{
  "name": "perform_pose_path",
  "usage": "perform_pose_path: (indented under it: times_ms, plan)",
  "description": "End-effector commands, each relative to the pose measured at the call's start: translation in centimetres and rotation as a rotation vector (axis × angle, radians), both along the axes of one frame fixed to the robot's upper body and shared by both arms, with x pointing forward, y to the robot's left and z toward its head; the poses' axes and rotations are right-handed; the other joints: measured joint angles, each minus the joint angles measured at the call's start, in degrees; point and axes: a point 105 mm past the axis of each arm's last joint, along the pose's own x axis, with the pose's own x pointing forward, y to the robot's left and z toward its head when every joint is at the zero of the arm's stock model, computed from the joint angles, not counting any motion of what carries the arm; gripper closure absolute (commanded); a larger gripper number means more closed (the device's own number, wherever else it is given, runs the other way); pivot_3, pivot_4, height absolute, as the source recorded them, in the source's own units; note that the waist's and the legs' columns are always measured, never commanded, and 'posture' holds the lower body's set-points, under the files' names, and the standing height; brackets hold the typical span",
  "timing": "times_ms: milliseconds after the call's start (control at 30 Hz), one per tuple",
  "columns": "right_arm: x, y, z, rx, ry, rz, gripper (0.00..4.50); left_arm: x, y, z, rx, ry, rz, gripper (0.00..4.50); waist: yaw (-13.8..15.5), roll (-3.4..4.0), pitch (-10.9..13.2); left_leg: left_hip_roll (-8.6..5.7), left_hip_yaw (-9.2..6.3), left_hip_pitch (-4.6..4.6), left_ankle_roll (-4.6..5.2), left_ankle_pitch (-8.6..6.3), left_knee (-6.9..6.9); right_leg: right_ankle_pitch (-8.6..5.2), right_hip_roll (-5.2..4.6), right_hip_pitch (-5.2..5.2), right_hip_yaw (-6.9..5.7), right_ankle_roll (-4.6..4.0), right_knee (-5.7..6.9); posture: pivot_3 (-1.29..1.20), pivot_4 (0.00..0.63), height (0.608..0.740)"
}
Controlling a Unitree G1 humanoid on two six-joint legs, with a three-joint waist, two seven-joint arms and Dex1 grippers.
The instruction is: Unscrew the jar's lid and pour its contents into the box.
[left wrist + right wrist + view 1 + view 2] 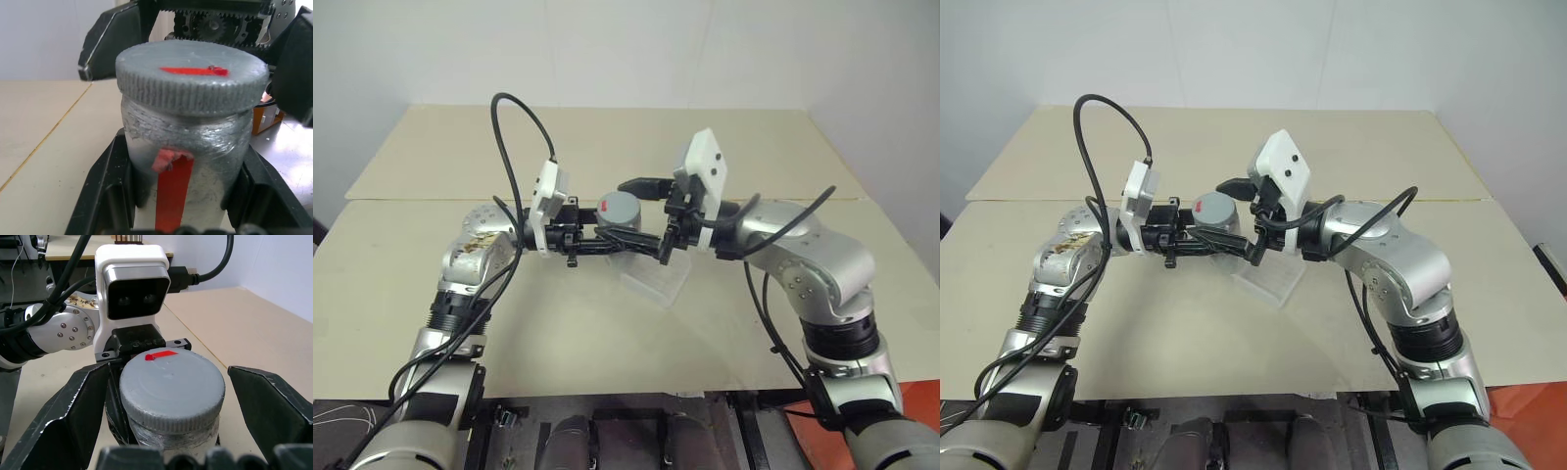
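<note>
Right wrist view, jar w/ grey ribbed lid on, held above the table, left gripper clamped on jar body, right gripper fingers spread wide either side of lid, gaps both sides, clear box below, partly hidden by arms, jar contents hard to make out.

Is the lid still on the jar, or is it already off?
On. The grey lid sits flat on the jar, which the left gripper holds; the right gripper's fingers stand open on either side of it.
</note>
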Motion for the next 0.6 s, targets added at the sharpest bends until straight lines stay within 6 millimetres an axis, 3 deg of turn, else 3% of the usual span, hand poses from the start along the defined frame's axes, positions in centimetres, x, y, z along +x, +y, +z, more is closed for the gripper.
perform_pose_path:
  times_ms: [33, 167, 333, 467, 600]
  plan:
    - [-0.5, 0.1, 1.2, 0.019, -0.038, 0.036, 0.62, -0.5, -0.2, 1.3, -0.004, -0.080, -0.009, 2.59, -0.02, 0.00, 0.00, 0.00, 0.00, 0.00, 0.00, 0.00, 0.00, 0.00, 0.00, 0.00, 0.00, 0.00, 0.00, 0.00, 0.150, 0.740]
    - [-0.4, 0.0, 1.6, 0.043, -0.041, 0.054, 1.75, -1.0, -0.1, 1.6, -0.003, -0.089, -0.029, 2.59, -0.08, 0.00, 0.00, 0.01, -0.01, 0.01, 0.00, 0.00, 0.00, 0.00, 0.00, 0.00, 0.01, 0.00, 0.00, 0.00, 0.150, 0.740]
    - [-1.3, 0.1, 1.8, 0.050, -0.067, 0.207, 1.75, -1.8, 0.4, 1.8, -0.011, -0.091, -0.084, 2.59, -0.25, 0.00, 0.00, 0.00, -0.01, 0.01, 0.00, 0.00, 0.00, 0.00, 0.01, 0.00, 0.00, 0.00, 0.00, 0.00, 0.150, 0.740]
    - [-4.1, -0.6, 1.3, -0.027, -0.090, 0.560, 1.75, -3.7, 0.7, 1.8, 0.036, -0.080, -0.225, 2.59, -0.30, 0.03, 0.02, 0.00, 0.00, -0.01, 0.01, -0.01, 0.00, 0.00, 0.04, 0.00, 0.01, 0.01, -0.02, 0.00, 0.150, 0.740]
    - [-4.4, -0.7, 0.9, -0.101, -0.075, 0.803, 1.75, -5.7, 0.4, 2.0, 0.071, -0.076, -0.346, 2.59, -0.55, 0.04, 0.03, 0.02, -0.01, 0.06, 0.03, -0.02, 0.02, 0.00, 0.09, 0.03, 0.06, 0.01, 0.00, 0.00, 0.150, 0.740]
